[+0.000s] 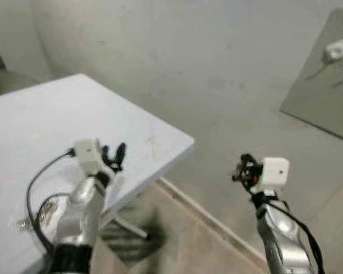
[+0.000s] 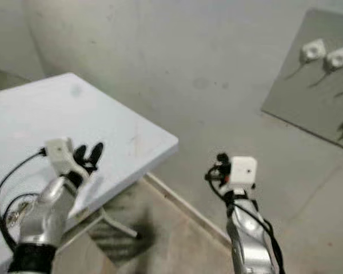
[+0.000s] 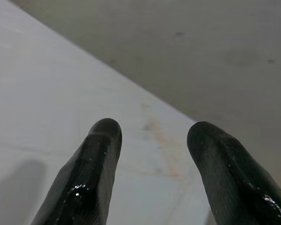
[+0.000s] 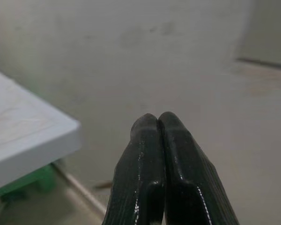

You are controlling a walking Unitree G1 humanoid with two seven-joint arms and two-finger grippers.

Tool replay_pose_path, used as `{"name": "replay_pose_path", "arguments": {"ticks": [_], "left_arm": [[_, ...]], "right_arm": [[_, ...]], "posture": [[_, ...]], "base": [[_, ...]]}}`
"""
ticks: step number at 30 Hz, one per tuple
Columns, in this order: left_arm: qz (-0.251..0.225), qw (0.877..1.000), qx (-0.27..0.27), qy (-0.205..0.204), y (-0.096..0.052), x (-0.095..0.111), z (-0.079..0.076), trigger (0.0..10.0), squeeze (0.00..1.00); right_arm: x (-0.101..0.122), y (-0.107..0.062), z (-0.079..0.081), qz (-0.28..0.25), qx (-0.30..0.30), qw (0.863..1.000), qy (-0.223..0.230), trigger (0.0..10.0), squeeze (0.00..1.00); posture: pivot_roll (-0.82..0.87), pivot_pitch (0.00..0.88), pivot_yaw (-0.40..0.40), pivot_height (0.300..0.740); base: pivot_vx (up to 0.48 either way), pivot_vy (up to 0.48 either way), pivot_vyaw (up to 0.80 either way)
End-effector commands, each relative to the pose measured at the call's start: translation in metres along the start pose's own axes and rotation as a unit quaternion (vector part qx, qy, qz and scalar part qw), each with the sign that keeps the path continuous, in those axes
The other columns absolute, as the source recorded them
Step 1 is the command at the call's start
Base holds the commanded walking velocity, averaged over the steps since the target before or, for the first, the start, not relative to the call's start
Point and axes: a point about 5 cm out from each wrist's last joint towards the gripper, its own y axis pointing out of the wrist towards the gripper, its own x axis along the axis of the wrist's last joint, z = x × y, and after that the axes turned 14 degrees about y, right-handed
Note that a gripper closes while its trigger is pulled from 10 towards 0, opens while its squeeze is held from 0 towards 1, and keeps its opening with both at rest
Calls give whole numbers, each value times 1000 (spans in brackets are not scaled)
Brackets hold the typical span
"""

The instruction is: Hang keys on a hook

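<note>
A pale wall (image 1: pixel 177 63) is being faced, with a white table (image 1: pixel 57 125) set against it on the left. A grey board (image 2: pixel 308 103) bearing white hooks (image 2: pixel 326 56) is being shown at upper right. The left gripper (image 1: pixel 113 155) is being held spread above the table; the right gripper (image 4: pixel 158 123), pressed closed, is being held off the table's corner. What may be keys (image 1: pixel 43 214) are lying on the table's near edge.

table (image 1: pixel 57 120) left, board (image 1: pixel 326 85) right – wall (image 1: pixel 188 57) behind
</note>
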Motion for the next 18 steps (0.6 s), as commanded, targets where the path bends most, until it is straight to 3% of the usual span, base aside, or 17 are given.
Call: {"name": "replay_pose_path", "arguments": {"ticks": [1, 18], "left_arm": [[4, 1000, 7, 4, 0, 1, 4, 10000, 0], [4, 1000, 7, 5, 2, 1, 3, 10000, 0]], "right_arm": [[6, 2, 4, -13, 4, 1000, 2, 10000, 0], [9, 5, 4, -14, 10, 1000, -3, 10000, 0]], "posture": [[35, 0, -38, 740], [35, 0, -42, 740]], "base": [[0, 0, -756], [0, 0, -756]]}}
